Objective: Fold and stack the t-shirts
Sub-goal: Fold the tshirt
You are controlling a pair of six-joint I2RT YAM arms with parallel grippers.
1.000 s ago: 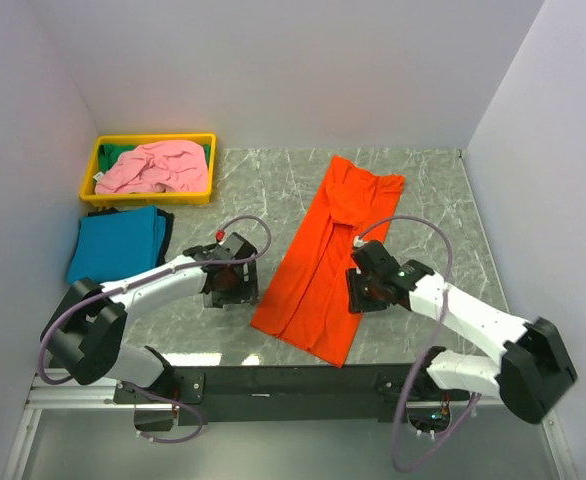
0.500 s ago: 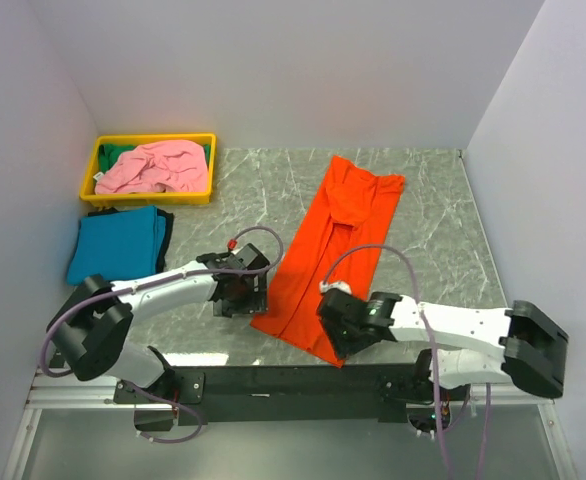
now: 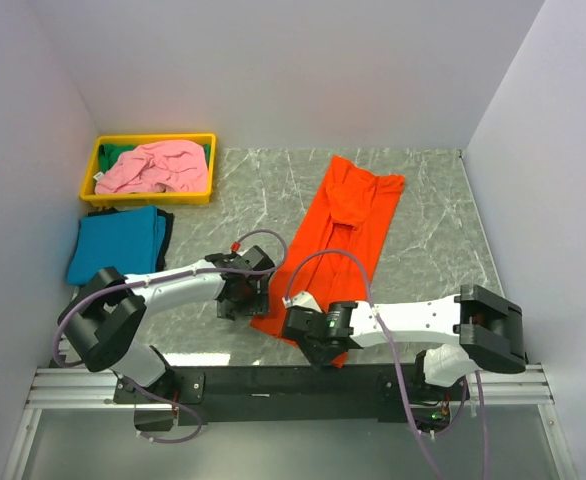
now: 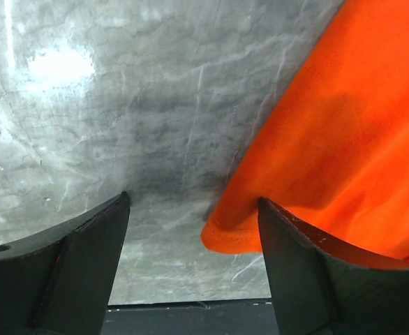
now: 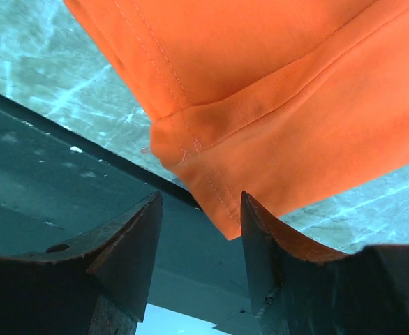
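On table (image 3: 423, 230) centre, 1 orange shirt (image 3: 338, 235) lies long, 1 to 7 o'clock. 1 teal shirt (image 3: 118, 243) sits folded at 9, and 1 pink shirt (image 3: 158, 165) is bunched in the tray (image 3: 148, 197) at 10. 2 claws are at the orange hem: L gripper (image 4: 194, 199) released, beside one corner; R gripper (image 5: 199, 199) released, at the other corner.
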